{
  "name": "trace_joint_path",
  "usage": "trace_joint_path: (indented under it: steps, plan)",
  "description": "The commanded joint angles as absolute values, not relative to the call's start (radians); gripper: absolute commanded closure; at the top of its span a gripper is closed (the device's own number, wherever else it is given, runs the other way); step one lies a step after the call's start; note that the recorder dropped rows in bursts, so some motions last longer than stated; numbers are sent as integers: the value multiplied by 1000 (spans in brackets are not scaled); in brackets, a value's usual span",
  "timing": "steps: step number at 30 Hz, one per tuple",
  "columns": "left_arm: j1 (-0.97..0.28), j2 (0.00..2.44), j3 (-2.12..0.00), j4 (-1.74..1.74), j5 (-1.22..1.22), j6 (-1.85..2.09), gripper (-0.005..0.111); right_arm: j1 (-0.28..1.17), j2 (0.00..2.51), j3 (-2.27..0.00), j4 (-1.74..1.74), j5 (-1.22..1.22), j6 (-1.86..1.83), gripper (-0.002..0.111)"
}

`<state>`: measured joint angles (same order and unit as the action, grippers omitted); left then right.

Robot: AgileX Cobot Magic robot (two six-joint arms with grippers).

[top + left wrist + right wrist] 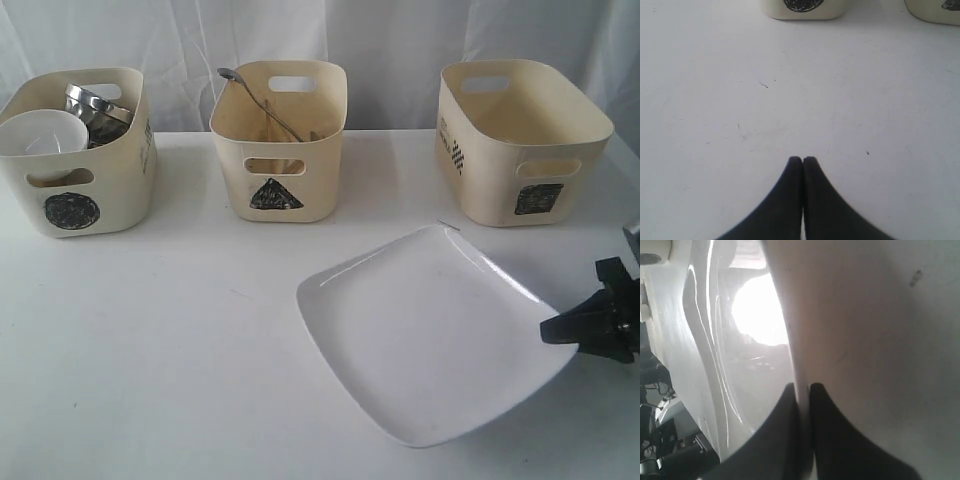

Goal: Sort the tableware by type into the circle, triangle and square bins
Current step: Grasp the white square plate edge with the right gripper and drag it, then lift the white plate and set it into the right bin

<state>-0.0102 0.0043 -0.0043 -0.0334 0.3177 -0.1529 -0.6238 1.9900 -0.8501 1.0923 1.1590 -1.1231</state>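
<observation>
pinching the right edge of the large white plate [430,330], the right end effector [552,328] has its fingers closed on the rim; the plate lies at the near right of the bench [180,350]. the left end effector [802,159] hangs over bare bench, fingers pressed together, holding nothing. along the far side stand three bins: the circle bin [105,190] with a small white bowl [45,135] and steel ware [95,105], the triangle bin [300,150] with a spoon [245,90] leaning out, and the square bin [495,175] at the right.
</observation>
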Motion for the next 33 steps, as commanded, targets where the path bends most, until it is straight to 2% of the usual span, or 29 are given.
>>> trace_joint_path:
  steps: [1,9,13,18,21,24,29,33]
  plan:
    - [-12,0,0,-44,350,-150,107,-548,1927,-849,1053,1221,-1053,108]
    - [-12,0,0,-44,350,-150,107,-326,1674,-849,1182,1221,-981,108]
    - [-12,0,0,-44,350,-150,107,-323,1591,-910,1420,1221,-941,108]
    - [-12,0,0,-44,350,-150,107,-342,1579,-1173,1501,1221,-854,108]
    - [-12,0,0,-44,350,-150,107,-377,1588,-1370,1503,958,-778,108]
    - [-12,0,0,-44,350,-150,107,-438,1642,-1499,1488,825,-750,108]
    - [-12,0,0,-44,350,-150,107,-501,1691,-1562,1458,578,-768,108]
    - [-12,0,0,-44,350,-150,107,-510,1691,-1564,1282,437,-851,108]
